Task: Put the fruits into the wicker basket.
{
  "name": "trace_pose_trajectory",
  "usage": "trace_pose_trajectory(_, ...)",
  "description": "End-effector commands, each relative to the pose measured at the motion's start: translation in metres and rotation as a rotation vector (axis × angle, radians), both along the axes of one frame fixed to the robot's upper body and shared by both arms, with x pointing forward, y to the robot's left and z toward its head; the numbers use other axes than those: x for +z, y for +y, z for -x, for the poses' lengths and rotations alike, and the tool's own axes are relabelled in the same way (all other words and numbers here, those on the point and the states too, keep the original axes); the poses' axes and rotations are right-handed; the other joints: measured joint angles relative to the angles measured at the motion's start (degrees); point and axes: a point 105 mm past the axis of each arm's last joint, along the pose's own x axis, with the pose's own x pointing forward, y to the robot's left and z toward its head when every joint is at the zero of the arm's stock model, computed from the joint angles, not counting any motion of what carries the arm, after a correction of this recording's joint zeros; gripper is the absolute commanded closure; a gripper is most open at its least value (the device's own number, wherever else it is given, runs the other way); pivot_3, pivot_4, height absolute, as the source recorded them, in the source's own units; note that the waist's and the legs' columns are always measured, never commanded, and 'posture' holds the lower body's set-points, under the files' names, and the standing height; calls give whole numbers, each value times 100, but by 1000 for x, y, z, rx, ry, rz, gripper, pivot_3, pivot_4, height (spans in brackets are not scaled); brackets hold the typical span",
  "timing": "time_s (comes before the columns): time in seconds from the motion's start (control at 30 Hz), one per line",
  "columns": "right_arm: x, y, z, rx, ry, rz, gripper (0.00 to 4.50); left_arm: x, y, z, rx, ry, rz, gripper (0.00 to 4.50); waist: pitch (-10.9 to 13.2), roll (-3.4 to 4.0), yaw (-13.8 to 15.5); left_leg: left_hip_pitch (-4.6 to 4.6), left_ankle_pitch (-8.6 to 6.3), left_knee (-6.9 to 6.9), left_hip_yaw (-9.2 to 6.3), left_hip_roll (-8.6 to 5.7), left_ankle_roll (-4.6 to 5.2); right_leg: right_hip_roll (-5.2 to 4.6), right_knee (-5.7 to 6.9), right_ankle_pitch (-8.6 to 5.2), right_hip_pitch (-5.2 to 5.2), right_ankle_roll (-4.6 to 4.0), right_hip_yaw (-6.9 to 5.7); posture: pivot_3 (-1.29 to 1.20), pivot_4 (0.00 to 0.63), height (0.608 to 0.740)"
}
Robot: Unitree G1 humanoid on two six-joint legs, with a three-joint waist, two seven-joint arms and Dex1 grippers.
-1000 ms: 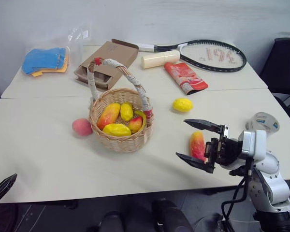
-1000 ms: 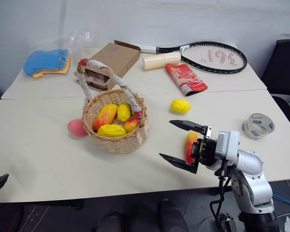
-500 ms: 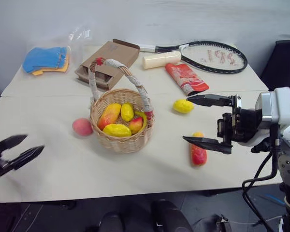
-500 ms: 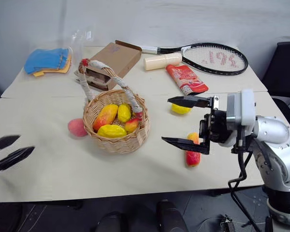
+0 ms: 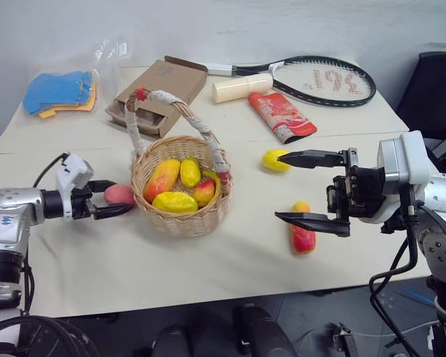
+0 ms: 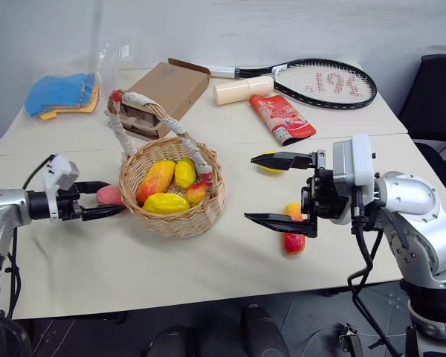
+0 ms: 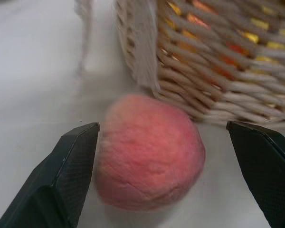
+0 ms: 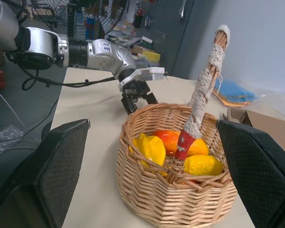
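A pink-red peach [image 7: 149, 171] lies on the table just left of the wicker basket [image 5: 182, 222], and my left gripper [image 5: 123, 196] is open with a finger on each side of it. The basket, with its tall cloth-wrapped handle [image 5: 208, 143], holds several yellow and red fruits [image 5: 175, 201]. A red-and-yellow mango [image 5: 302, 232] lies right of the basket, and a yellow lemon [image 5: 271, 160] lies further back. My right gripper [image 5: 278, 187] hangs open and empty above the table, pointing left at the basket, with the mango just below its lower finger.
At the back of the table are a cardboard box [image 5: 160, 89], a cream cylinder [image 5: 241, 88], a red packet [image 5: 282, 117], a tennis racket [image 5: 323, 78] and blue cloths [image 5: 58, 91]. A black chair [image 5: 438, 89] stands at the right.
My left arm has swung in from the lower left, and its open fingers now straddle the peach. The right gripper was already well above the table a second ago and has since risen only a little.
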Motion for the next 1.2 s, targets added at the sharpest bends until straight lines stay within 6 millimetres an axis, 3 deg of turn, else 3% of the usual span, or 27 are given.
trace_pose_trajectory(0.03, 6, -2, 4, -15, -43, 5, 0, 7, -2, -2, -32, -35, -9, 378, 0, 0, 0, 0, 0, 2, 0, 0, 0, 0, 1, 1, 0, 1, 2, 0, 150, 740)
trace_pose_trajectory(0.2, 5, -2, 3, -24, -43, 0, 0, 6, 5, 4, -34, -43, -17, 1758, 0, 0, -1, 0, 0, 1, 0, -1, 0, -3, 3, 2, 0, 3, 4, 0, 150, 740)
trace_pose_trajectory(0.3, 3, -6, 2, -31, -36, 4, 0, 13, 9, 21, -70, -8, -17, 2228, 0, 0, -19, 0, 0, 0, 0, 1, 0, -3, 1, 2, 0, 3, 4, 0, 150, 740)
trace_pose_trajectory(0.4, 2, -17, 0, -72, -21, -21, 0, 47, 7, 63, -209, 31, -43, 2233, 5, -13, -105, -6, -1, -6, 5, 12, -1, -23, 0, 1, -10, 2, 10, 0, 150, 740)
trace_pose_trajectory(0.53, 6, -27, -3, -113, -11, -57, 0, 106, -36, 80, -360, -128, 93, 2233, 17, -18, -19, -15, 0, 2, -11, 4, 0, -26, 1, 0, -7, 0, -9, 0, 150, 740)
trace_pose_trajectory(0.63, 2, -31, -6, -140, 4, -41, 0, 124, -70, 73, -418, -235, 152, 2233, 22, -6, 70, -1, 7, 2, -11, -26, 15, -26, 0, 7, 10, 13, 0, 0, 150, 740)
trace_pose_trajectory(0.8, -8, -36, -11, -180, 19, -17, 0, 97, -104, 47, -399, -249, 108, 2233, 22, -5, 45, 14, 9, 0, -10, -29, 18, -23, -7, 13, 27, 24, 11, 0, 150, 740)
trace_pose_trajectory(0.87, -10, -42, -13, -214, 16, -23, 0, 97, -114, 28, -342, -349, 109, 2233, 23, -6, 42, 11, 9, 1, -10, -24, 17, -17, -7, 13, 25, 24, 11, 0, 150, 740)
trace_pose_trajectory(0.93, -8, -53, -17, -281, -40, -61, 0, 108, -119, 23, -325, -416, 188, 2233, 23, -7, 31, 7, 10, 3, -12, -22, 16, -15, -9, 14, 24, 25, 10, 0, 150, 740)
trace_pose_trajectory(0.97, -7, -61, -20, -328, -84, -82, 0, 113, -120, 24, -329, -425, 239, 1481, 23, -7, 22, 6, 10, 2, -11, -21, 16, -15, -10, 14, 23, 26, 13, 0, 150, 740)
trace_pose_trajectory(1.0, -7, -67, -22, -360, -114, -94, 0, 117, -121, 24, -333, -431, 272, 1267, 23, -7, 15, 5, 10, 3, -11, -19, 15, -15, -9, 15, 21, 27, 13, 0, 150, 740)
trace_pose_trajectory(1.13, -37, -106, -20, -499, -74, -25, 0, 99, -117, 37, -418, -380, 153, 25, 23, -6, 13, 10, 11, -5, -8, -15, 10, -15, -10, 14, 20, 26, 13, 0, 150, 740)
trace_pose_trajectory(1.2, -49, -126, -16, -565, -60, 16, 0, 96, -109, 40, -423, -381, 121, 25, 26, -1, 18, 12, 12, -5, -4, -17, 9, -15, -9, 14, 20, 26, 14, 0, 150, 740)
